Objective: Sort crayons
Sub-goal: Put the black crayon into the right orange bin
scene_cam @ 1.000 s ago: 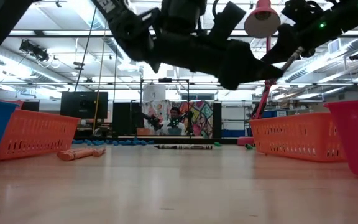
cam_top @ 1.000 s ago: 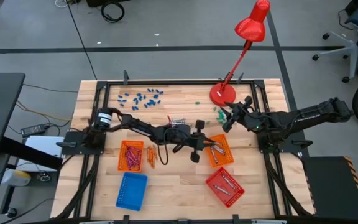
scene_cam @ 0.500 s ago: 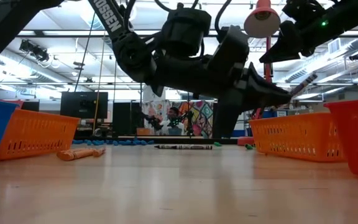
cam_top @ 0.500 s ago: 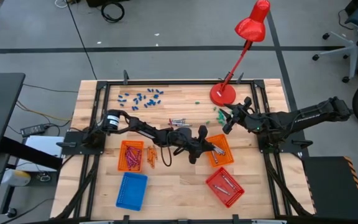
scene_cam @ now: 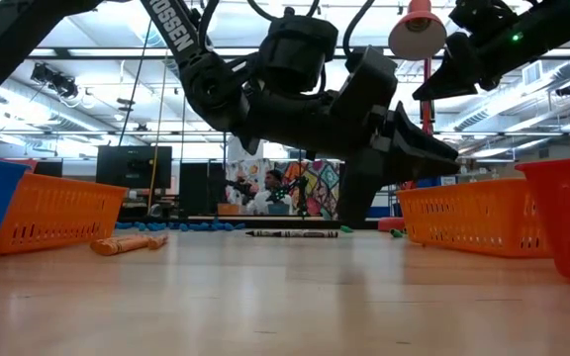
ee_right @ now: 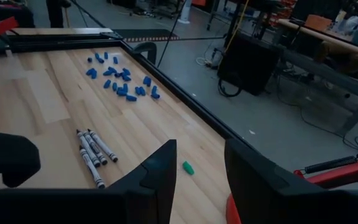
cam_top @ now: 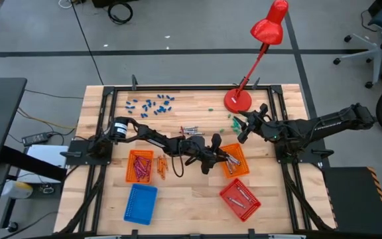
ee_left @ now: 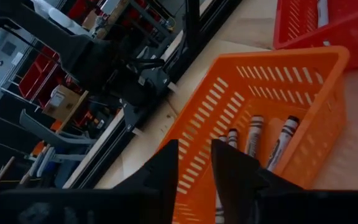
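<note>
The wooden table (cam_top: 191, 199) carries two orange baskets (cam_top: 140, 166), one left of centre and one right of centre (cam_top: 235, 160). A blue basket (cam_top: 140, 203) sits near the front edge, a red basket (cam_top: 239, 198) toward the front right. Blue pieces (cam_top: 150, 104) lie scattered near the back left, grey crayons (cam_top: 190, 129) at the middle, and a red lamp's base (cam_top: 237, 100) near the back edge.

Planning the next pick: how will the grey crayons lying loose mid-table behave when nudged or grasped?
The grey crayons look like slim round sticks, so a nudge probably rolls them. They seem stiff and light. They lie side by side, touching, so gripping one may shift its neighbours.
</note>
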Robot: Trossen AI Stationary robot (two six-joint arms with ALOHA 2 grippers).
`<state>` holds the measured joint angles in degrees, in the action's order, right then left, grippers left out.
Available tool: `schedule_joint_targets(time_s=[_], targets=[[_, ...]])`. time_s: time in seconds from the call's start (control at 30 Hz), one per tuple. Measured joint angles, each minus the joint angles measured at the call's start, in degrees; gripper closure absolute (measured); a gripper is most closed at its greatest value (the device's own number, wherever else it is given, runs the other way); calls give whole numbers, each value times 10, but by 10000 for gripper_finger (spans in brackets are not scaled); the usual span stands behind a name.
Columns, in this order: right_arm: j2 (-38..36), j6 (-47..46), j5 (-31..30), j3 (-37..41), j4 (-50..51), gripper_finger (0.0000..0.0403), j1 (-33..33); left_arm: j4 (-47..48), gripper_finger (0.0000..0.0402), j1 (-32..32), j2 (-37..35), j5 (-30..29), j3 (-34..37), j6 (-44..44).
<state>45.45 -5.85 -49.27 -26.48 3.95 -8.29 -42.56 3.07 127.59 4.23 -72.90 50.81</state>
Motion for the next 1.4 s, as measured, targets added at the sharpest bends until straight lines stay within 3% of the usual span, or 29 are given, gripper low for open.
schedule_joint_targets(time_s=[0.23,0.5,0.63,0.73,0.83,1.13,1.27,1.4], targets=[[0,0,6,0,0,264,0,-2,266,6,0,-33,0,-2],[0,3,10,0,1,264,0,12,265,40,-40,-241,0,2],[0,5,10,0,0,264,0,80,265,57,-74,-348,0,23],[0,29,12,0,-36,264,0,144,265,66,-104,-394,0,9],[-1,74,37,-1,-113,264,0,230,265,69,-138,-390,0,-64],[-1,220,112,-69,-305,264,1,527,265,28,-238,-302,0,-351],[1,216,144,-74,-319,264,1,618,265,15,-254,-301,0,-416],[14,184,159,-73,-267,264,1,674,265,6,-254,-301,0,-440]])
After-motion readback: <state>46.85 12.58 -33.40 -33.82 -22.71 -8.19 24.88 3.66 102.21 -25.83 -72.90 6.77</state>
